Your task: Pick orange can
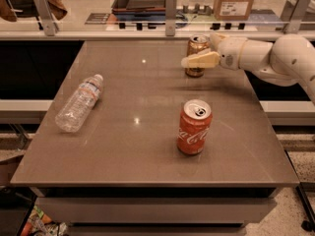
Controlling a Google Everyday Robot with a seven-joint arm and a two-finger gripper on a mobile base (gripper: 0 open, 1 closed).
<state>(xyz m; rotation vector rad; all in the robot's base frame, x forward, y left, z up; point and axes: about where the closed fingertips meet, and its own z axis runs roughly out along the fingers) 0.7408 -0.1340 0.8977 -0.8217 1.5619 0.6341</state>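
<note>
A clear plastic water bottle [78, 103] lies on its side on the grey bench [147, 166], well to the left of the red Coca-Cola can [194, 127] and a little farther back, its white-capped neck pointing toward the far edge. The red can stands upright in the right half of the bench, its silver top and pull tab facing up, apart from everything else.

Almost straight behind the red can, well apart from it and close to the far edge, the orange can [196, 47] stands upright on the bench, amber-sided with a silver top. The robot's cream-coloured pincer [202, 57] is at that can, reaching in from the right of the red can's line. Its jaws are spread: one finger [199, 61] crosses the front of the orange can at mid-height, while the other sits up beside the can's top on the right. Whether either finger touches the can cannot be told.

The white arm [275, 57] stretches away to the right, beyond the red can's side of the bench. A cardboard box [235, 1] sits far behind, past a glass rail [123, 31].
</note>
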